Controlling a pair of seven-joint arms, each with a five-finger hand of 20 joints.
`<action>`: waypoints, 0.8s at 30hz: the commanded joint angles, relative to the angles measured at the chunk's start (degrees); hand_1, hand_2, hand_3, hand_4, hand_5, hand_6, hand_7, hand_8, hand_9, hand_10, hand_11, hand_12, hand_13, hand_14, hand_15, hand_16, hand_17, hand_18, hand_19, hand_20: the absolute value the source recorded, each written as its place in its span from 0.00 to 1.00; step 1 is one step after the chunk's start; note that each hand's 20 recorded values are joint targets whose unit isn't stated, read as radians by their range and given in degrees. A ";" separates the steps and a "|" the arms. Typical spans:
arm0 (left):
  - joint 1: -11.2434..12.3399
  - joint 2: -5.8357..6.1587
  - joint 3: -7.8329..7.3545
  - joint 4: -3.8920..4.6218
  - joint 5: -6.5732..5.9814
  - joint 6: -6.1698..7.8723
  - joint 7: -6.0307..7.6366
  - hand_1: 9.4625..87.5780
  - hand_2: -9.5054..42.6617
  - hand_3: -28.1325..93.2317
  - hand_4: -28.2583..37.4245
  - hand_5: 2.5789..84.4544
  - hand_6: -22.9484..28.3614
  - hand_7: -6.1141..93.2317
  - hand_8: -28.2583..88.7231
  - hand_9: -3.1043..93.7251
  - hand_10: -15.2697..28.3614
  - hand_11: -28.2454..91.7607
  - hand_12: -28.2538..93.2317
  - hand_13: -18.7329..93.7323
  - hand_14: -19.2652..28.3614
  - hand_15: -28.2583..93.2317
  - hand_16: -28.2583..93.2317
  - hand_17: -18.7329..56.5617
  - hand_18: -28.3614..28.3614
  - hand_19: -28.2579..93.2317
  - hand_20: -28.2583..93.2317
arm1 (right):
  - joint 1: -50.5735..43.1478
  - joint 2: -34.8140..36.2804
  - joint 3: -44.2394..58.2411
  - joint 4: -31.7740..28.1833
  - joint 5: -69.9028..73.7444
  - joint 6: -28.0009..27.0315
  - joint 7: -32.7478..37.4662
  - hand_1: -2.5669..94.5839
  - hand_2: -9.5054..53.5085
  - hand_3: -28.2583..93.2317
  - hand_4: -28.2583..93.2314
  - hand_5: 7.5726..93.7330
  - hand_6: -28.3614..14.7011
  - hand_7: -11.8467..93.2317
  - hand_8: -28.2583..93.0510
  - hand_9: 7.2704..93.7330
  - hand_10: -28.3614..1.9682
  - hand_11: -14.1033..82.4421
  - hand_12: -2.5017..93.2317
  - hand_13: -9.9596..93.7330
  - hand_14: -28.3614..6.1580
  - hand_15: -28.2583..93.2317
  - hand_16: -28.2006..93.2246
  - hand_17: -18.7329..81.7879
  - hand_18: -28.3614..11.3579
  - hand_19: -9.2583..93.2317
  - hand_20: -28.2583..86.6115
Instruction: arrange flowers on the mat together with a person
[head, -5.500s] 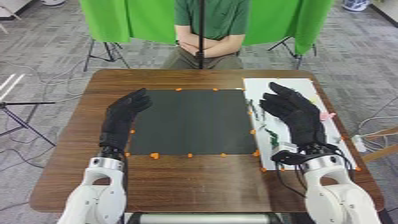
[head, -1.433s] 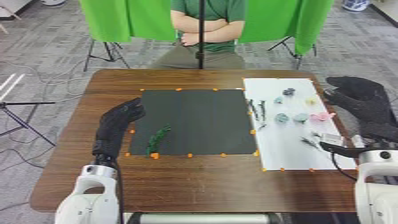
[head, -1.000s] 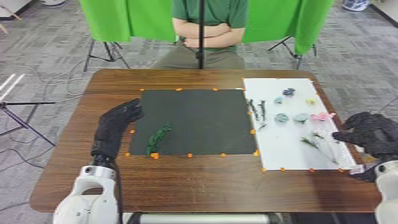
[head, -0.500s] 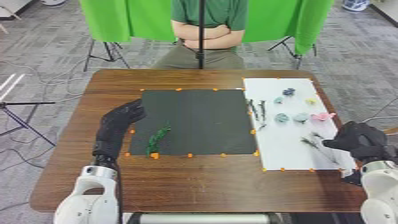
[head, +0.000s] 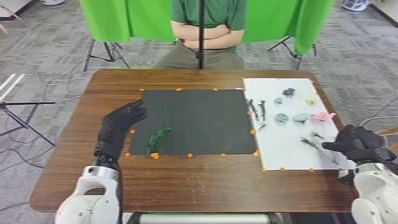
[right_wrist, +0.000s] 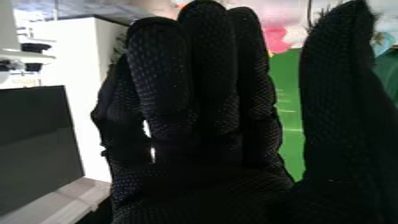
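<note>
In the head view my right hand (head: 357, 144) is at the lower right edge of the white sheet (head: 282, 142), its fingers partly curled. My left hand (head: 124, 117) hovers at the left edge of the dark mat (head: 200, 120), fingers relaxed. A green leafy sprig (head: 159, 138) lies on the mat's lower left. On the white sheet lie dark thin stems (head: 262, 110), a pale-green sprig (head: 311, 143), a pink flower (head: 322, 116), pale blue-green flowers (head: 282, 118), a dark blue flower (head: 289, 92) and a yellow one (head: 310, 101). In the right wrist view my right hand (right_wrist: 200, 135) is partly closed and holds nothing.
Orange markers (head: 189, 155) line the mat and the sheet on the brown wooden table (head: 209, 185). A person (head: 209, 35) sits behind the far edge, arms folded. A thin black pole (head: 202, 30) rises in front of the person.
The green sprig, absent from the mat in the oldest frame, now lies there. My right hand went from over the sheet out past its right side, then came lower and slightly back. The person's arms shifted.
</note>
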 joint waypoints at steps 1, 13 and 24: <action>0.79 -0.44 0.22 0.28 -0.24 -0.11 -0.67 0.23 0.21 0.78 0.13 0.56 0.54 0.21 0.19 0.50 0.67 0.40 0.34 0.49 0.80 0.41 0.24 0.33 0.71 0.32 0.37 | 0.42 -0.54 -0.96 1.09 5.59 2.34 -2.78 0.81 0.00 0.10 0.36 0.83 0.74 0.37 0.32 0.95 0.64 0.46 0.30 0.85 0.56 0.69 0.52 0.53 0.19 0.78 0.75; 0.87 -0.37 -0.10 0.18 -0.87 -0.01 -1.21 0.23 0.22 0.77 0.13 0.56 0.54 0.21 0.19 0.50 0.67 0.40 0.34 0.49 0.80 0.41 0.24 0.33 0.71 0.32 0.37 | 1.94 -3.49 -3.04 -8.39 11.19 7.45 1.39 0.90 0.00 0.00 0.54 0.90 0.75 0.39 0.32 1.00 0.65 0.50 0.30 0.87 0.56 0.73 0.55 0.54 0.19 0.81 0.75; 1.98 -0.17 -1.37 0.22 -0.72 1.01 -1.24 0.24 0.25 0.76 0.14 0.56 0.53 0.21 0.19 0.50 0.67 0.40 0.34 0.49 0.80 0.41 0.24 0.33 0.71 0.32 0.37 | 9.05 -15.36 -19.89 -15.89 10.85 9.79 3.80 0.91 0.00 0.00 0.59 0.90 0.71 0.41 0.32 0.98 0.63 0.58 0.34 0.82 0.48 0.82 0.60 0.53 0.16 0.83 0.76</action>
